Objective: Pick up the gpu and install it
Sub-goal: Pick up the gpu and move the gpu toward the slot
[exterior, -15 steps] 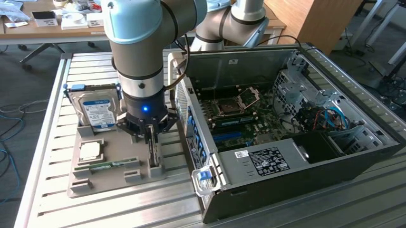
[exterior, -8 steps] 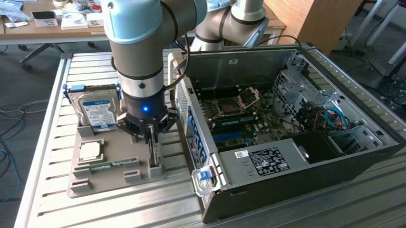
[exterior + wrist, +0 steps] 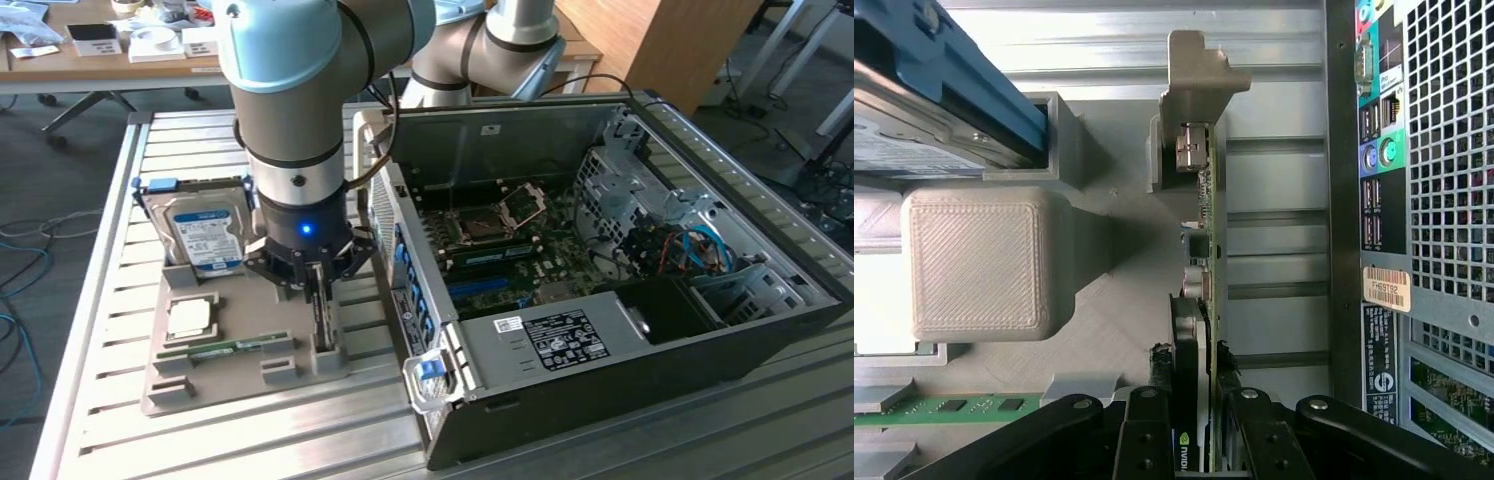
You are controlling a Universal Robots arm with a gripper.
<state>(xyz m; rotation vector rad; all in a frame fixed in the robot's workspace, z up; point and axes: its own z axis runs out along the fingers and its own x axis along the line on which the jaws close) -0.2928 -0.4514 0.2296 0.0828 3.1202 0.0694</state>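
On the slatted aluminium bench (image 3: 94, 420), a grey plastic parts tray (image 3: 174, 395) is carrying a silver hard drive w/ blue-white label (image 3: 207, 235) at its far corner on the exterior view's left. A square silver processor chip (image 3: 194, 318) and a narrow green memory stick (image 3: 234, 348) are lying nearer the tray's front edge. Along the tray's edge beside the PC, the gpu (image 3: 1194, 370), a thin green card w/ black cooler face, is standing on edge in its slot. The black two-finger gripper (image 3: 1196, 400) is pinching it, fingers (image 3: 1146, 440) pressing on both faces. An open black desktop case (image 3: 601, 330) is sitting just beside the tray, on the exterior view's right.
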